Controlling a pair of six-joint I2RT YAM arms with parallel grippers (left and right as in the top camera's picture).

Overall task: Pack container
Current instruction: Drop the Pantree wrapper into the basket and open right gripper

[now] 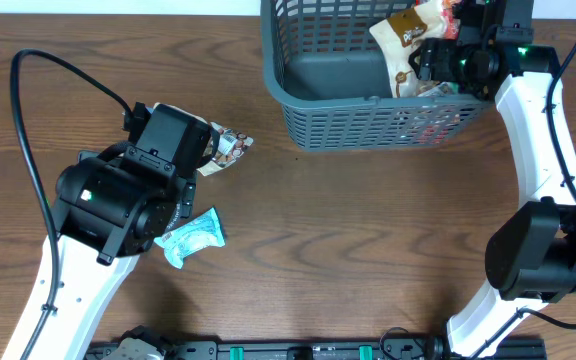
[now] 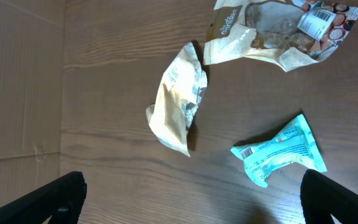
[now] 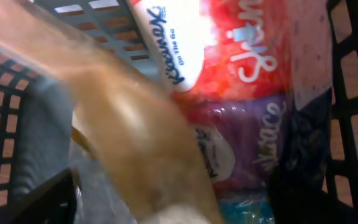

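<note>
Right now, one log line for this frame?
left fingers: open above cream packet, teal packet, clear packet on table | right fingers: open over container, brown packet between | packing: unfinished

Matt grey plastic container (image 1: 368, 125), smooth wood-grain table (image 1: 368, 230), crinkled glossy teal packet (image 2: 278, 152)

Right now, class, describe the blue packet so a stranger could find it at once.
Find the left arm over the wooden table. Three loose packets lie by it. The blue packet alone is turquoise; its neighbours are a cream packet and a brown-and-white packet.
</note>
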